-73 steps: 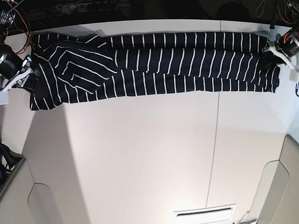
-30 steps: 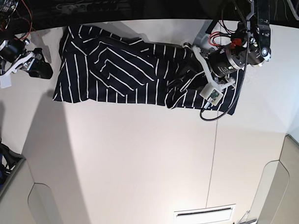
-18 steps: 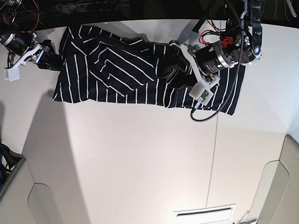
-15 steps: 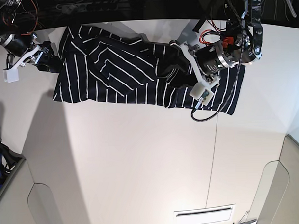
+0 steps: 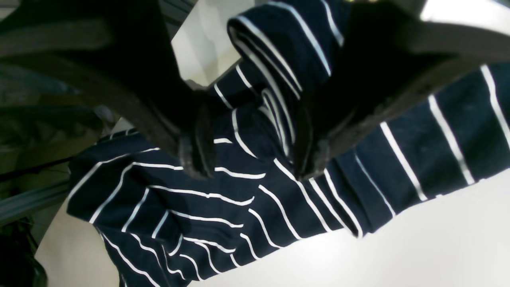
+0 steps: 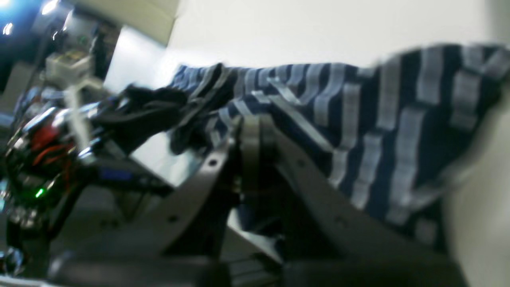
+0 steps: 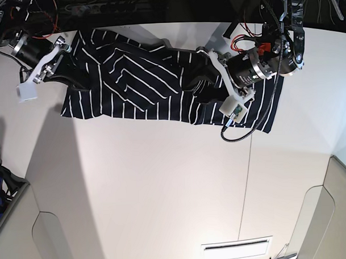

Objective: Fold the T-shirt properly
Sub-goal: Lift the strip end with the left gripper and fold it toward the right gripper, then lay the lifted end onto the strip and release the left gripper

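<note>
Over the T-shirt (image 7: 160,84), your left gripper (image 5: 251,157) stands spread, a raised fold between its fingers (image 5: 195,147).
Your right gripper (image 6: 249,135) is clenched at the shirt's edge.

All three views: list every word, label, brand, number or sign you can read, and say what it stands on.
None can be read.
T-shirt: only white stripes show; no label or print is in view.
Left end effector: the small board hanging below it is too small to read.
Right end effector: that view is blurred; the green light and red wires on the electronics at the left carry no legible marks.
</note>
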Tool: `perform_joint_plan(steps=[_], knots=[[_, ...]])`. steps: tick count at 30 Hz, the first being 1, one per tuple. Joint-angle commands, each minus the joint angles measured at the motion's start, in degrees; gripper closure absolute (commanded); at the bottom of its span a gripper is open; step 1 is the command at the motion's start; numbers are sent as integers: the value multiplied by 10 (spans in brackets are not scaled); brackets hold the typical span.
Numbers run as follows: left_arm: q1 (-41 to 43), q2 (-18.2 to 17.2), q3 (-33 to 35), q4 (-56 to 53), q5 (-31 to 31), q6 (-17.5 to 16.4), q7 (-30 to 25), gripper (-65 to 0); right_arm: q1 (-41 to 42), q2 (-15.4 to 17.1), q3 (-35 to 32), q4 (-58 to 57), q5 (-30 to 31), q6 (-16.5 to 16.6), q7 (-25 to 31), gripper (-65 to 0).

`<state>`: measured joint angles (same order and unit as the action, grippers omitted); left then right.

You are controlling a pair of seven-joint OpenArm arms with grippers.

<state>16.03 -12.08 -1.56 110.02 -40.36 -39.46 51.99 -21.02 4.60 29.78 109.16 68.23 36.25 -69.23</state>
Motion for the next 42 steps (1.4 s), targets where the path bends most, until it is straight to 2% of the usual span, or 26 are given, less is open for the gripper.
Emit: perform_joint_plan(steps=[1, 4, 8, 11, 14, 18, 25, 33, 36, 42], knots=[[-5, -2, -2, 10, -4, -4, -19, -350, -2, 2, -21, 13, 12, 4, 9, 0], [-5, -2, -3, 10, 15, -4, -26, -350, -1, 2, -92, 13, -9, 4, 13, 0], [-5, -2, -4, 10, 19, -4, -26, -350, -1, 2, -166, 10, -127, 0, 65, 0], [-6, -2, -4, 10, 18, -4, -25, -350, -1, 2, -175, 10, -201, -5, 116, 0], [-6, -2, -4, 10, 16, -2, -24, -350, -2, 8, -174, 8, -224, -5, 125, 0], [-6, -2, -4, 10, 3, -2, -24, -350, 0, 22, -174, -29, -224, -5, 131, 0], [-6, -2, -4, 10, 3, -2, -20, -350, 23, 24, -174, -141, -223, -5, 131, 0], [-6, -2, -47, 38, -13, -2, -2, -350, 22, 23, -163, -106, -111, -4, 103, 0], [4, -5, -83, 57, -36, -2, 19, -350, 22, 23, -134, -70, -59, -4, 75, 0], [40, -5, -144, 65, -65, -5, 19, -350, 23, 21, -11, -31, -63, -4, 64, 0]])
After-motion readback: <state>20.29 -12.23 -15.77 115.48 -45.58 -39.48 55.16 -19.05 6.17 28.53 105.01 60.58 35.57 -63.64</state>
